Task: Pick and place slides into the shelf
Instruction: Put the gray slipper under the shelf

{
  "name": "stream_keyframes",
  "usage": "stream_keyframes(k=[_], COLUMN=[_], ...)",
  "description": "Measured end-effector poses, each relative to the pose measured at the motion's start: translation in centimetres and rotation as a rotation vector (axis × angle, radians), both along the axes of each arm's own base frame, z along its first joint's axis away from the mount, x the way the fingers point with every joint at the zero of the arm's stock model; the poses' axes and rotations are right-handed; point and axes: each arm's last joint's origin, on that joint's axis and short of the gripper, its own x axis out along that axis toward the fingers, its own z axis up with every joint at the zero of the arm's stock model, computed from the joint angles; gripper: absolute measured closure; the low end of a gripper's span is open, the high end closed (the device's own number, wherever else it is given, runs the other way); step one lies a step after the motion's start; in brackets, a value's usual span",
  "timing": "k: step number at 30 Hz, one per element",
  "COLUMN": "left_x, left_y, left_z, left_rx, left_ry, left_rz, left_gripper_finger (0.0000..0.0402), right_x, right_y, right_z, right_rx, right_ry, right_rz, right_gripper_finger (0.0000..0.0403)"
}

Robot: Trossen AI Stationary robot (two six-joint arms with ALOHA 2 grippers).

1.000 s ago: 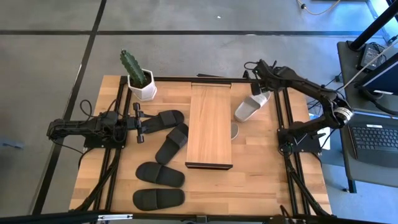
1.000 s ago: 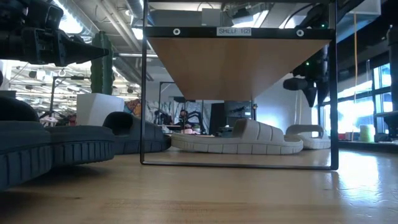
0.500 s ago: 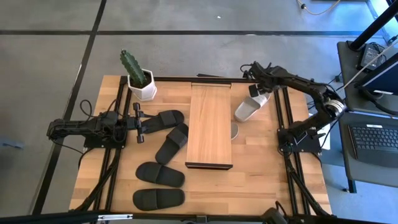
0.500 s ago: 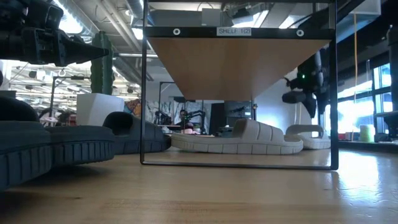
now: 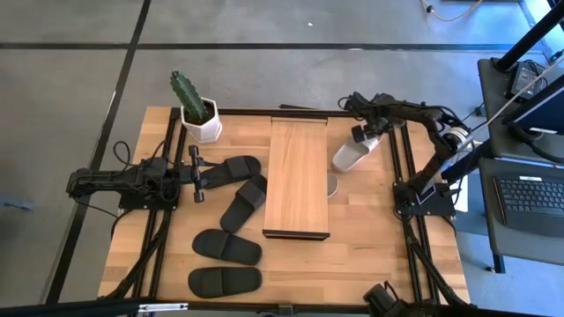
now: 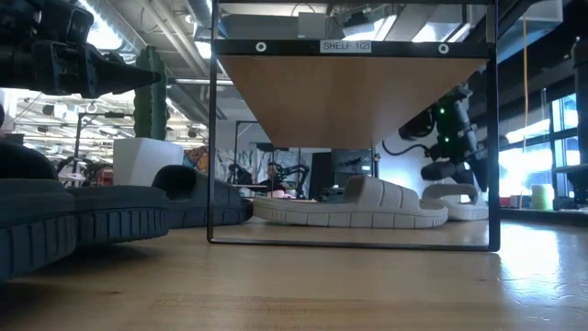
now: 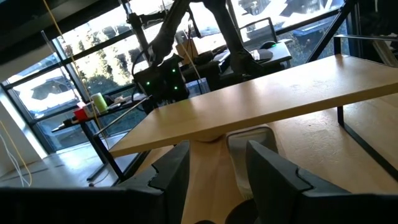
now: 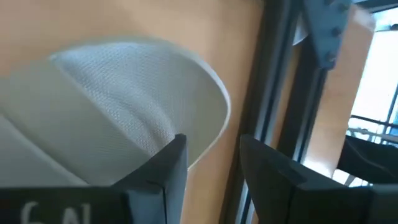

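Right of the light-wood shelf (image 5: pixel 298 176) a pale beige slide (image 5: pixel 351 153) lies sole down on the table. My right gripper (image 5: pixel 361 134) hangs open just above that slide's far end (image 8: pixel 124 106); one finger is over the slide and the other is past its edge, above a dark rail. In the low view the gripper (image 6: pixel 448 171) is a little above the slide (image 6: pixel 457 197). A second beige slide (image 6: pixel 354 204) lies under the shelf. Several black slides (image 5: pixel 231 169) (image 5: pixel 244 202) (image 5: pixel 227 246) lie left of the shelf. My left gripper (image 5: pixel 196 174) waits open beside the farthest black one.
A white pot with a cactus (image 5: pixel 201 119) stands at the table's far left corner. Dark frame rails (image 5: pixel 398 167) run along the right side, close to the beige slide. Bare wood shows at the near right of the table (image 5: pixel 379 255).
My right gripper has come down toward the far end of the beige slide and shifted slightly toward the table's near side, while its arm swung behind it. The slides and the left arm have stayed still.
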Motion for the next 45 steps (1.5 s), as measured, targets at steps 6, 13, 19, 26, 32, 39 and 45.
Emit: stream_keyframes(k=[6, 13, 19, 26, 32, 39, 45], left_x=[0.0, 0.0, 0.0, 0.0, 0.0, 0.0, 0.0], left_y=[0.0, 0.0, 0.0, 0.0, 0.0, 0.0, 0.0], left_z=[0.0, 0.0, 0.0, 0.0, 0.0, 0.0, 0.0], left_rx=[0.000, 0.000, 0.000, 0.000, -0.001, -0.001, -0.002], left_ry=[0.000, 0.000, 0.000, 0.000, 0.000, 0.000, 0.002], left_rz=[0.000, 0.000, 0.000, 0.000, 0.000, 0.000, 0.000], left_gripper_finger=[0.0254, 0.0254, 0.0254, 0.0254, 0.0254, 0.0254, 0.0254], right_x=[0.1, 1.1, 2.7, 4.6, 6.1, 6.9, 6.7], right_y=[0.3, 1.4, 2.5, 3.8, 4.4, 5.1, 5.5], right_z=[-0.2, -0.2, -0.2, -0.2, -0.3, -0.2, 0.7], right_rx=[0.052, 0.080, 0.066, 0.037, 0.001, -0.009, -0.022], right_ry=[-0.014, -0.008, -0.018, -0.045, -0.083, -0.094, -0.094], right_rz=[0.005, 0.056, 0.126, 0.215, 0.314, 0.369, 0.386], right_gripper_finger=[0.0253, 0.0253, 0.0253, 0.0253, 0.0253, 0.0253, 0.0253])
